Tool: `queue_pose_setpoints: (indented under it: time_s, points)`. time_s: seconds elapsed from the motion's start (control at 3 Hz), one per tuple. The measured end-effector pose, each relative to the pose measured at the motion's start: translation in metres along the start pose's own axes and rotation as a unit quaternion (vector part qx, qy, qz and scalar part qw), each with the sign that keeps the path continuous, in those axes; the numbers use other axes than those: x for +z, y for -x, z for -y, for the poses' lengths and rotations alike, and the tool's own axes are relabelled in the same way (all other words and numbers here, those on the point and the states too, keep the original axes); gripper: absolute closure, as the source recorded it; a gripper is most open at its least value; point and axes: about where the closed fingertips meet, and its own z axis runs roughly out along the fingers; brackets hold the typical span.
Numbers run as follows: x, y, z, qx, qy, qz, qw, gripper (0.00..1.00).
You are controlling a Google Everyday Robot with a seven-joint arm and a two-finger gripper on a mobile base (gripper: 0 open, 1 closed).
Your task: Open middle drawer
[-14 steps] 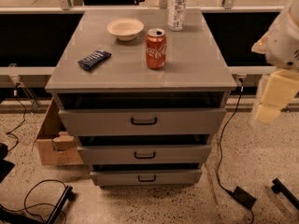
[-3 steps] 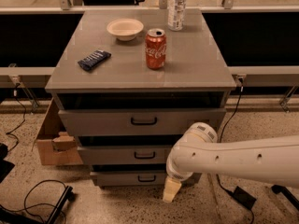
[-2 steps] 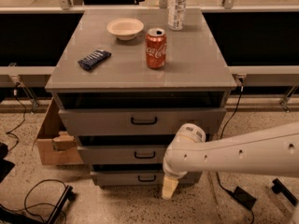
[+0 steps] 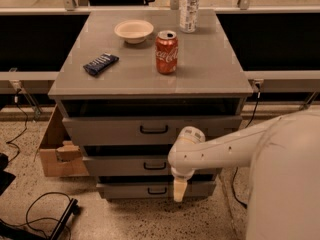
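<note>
The pincer (image 4: 179, 190) is hanging pointed down at the end of the pale arm (image 4: 225, 146), in front of the right half of the lowest drawer (image 4: 130, 189) and low against the floor. I cannot tell whether it is open or closed. The arm's rounded wrist is sitting just above it, covering the right part of the middle drawer (image 4: 117, 166).

The middle drawer is lying between the taller top drawer (image 4: 107, 130) and the lowest one, looking pushed in, with a dark gap showing above its front. Its small black handle (image 4: 154, 165) is showing just left of the wrist, apart from the pincer.

On the grey surface (image 4: 210, 69), a red soda can (image 4: 166, 52) is standing upright near the centre. A pale bowl (image 4: 133, 30) is sitting toward the rear edge, left of centre. A clear bottle (image 4: 189, 6) is standing at the rear edge, right of centre. A dark blue packet (image 4: 100, 64) is lying near the left edge.

A cardboard box (image 4: 52, 154) is resting on the floor against the cabinet's left side, and black cables (image 4: 37, 214) are trailing over the floor at the lower left.
</note>
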Motion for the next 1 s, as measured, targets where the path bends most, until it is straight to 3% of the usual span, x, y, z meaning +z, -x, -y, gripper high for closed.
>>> queue_pose_setpoints:
  time_s: [0.33,0.67,1.0]
  points:
    - [0.021,-0.004,0.016,0.002,0.01,-0.015,0.9998,0.0]
    - [0.033,-0.009,0.029,0.008,0.02,-0.023,0.9995,0.18]
    - [0.039,-0.016,0.031,0.017,0.032,-0.023,0.9991,0.41]
